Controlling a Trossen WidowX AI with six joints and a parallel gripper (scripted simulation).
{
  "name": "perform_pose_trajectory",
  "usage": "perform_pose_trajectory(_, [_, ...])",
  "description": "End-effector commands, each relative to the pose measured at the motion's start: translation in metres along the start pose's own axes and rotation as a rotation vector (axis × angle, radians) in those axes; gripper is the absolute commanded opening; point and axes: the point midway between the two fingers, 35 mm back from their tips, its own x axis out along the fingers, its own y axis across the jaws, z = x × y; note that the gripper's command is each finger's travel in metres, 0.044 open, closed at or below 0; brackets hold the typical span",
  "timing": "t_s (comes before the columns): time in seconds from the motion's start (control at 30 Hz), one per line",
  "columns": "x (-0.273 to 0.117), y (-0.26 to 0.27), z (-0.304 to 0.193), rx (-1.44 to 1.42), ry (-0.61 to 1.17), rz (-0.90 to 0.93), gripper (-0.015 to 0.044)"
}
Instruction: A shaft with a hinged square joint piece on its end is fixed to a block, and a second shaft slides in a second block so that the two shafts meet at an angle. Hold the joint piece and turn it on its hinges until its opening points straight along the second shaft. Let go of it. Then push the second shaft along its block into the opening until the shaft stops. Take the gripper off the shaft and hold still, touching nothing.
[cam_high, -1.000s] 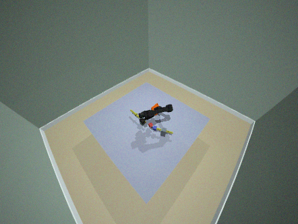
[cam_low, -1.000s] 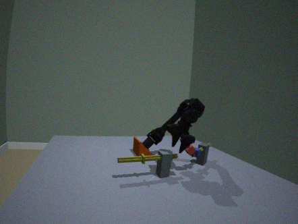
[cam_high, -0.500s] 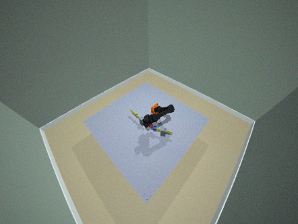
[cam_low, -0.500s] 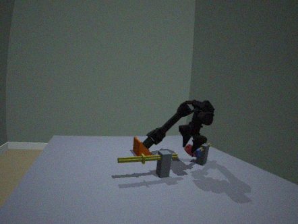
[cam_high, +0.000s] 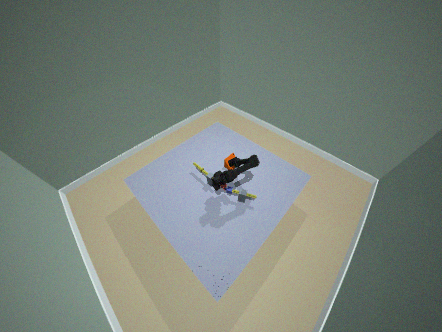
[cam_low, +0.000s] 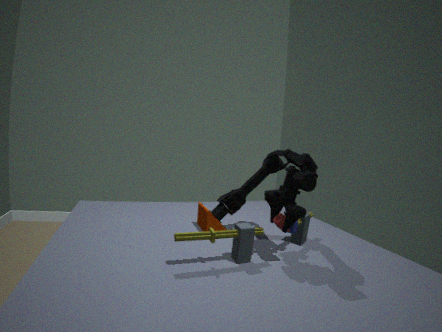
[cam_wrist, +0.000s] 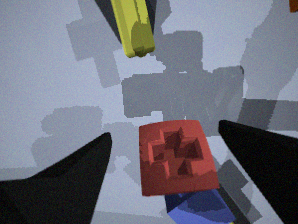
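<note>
The red joint piece has a cross-shaped opening that faces the wrist camera. It joins a blue part on the first yellow shaft, which is held by a grey block. The second yellow shaft passes through another grey block. Its near end stands apart from the opening. My gripper is open and empty, a finger on each side of the joint piece, with gaps visible in the wrist view.
The orange plate stands by the arm's base. The second shaft carries a yellow collar on its outer stretch. The arm arches over from the base to the joint. Shadows of the arm and shafts fall on the bluish table top.
</note>
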Motion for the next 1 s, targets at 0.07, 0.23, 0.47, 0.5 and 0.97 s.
perform_pose_trajectory(0.07, [0.0101,-0.0011,-0.0007,0.002,0.004,-0.003,0.044])
perform_pose_trajectory(0.23, [0.0112,-0.0012,-0.0007,0.002,0.004,-0.003,0.0361])
perform_pose_trajectory(0.47, [0.0112,-0.0012,-0.0007,0.002,0.004,-0.003,0.0182])
perform_pose_trajectory(0.5, [0.0112,-0.0012,-0.0007,0.002,0.004,-0.003,0.0182])
perform_pose_trajectory(0.97, [0.0112,-0.0012,-0.0007,0.002,0.004,-0.003,0.0182])
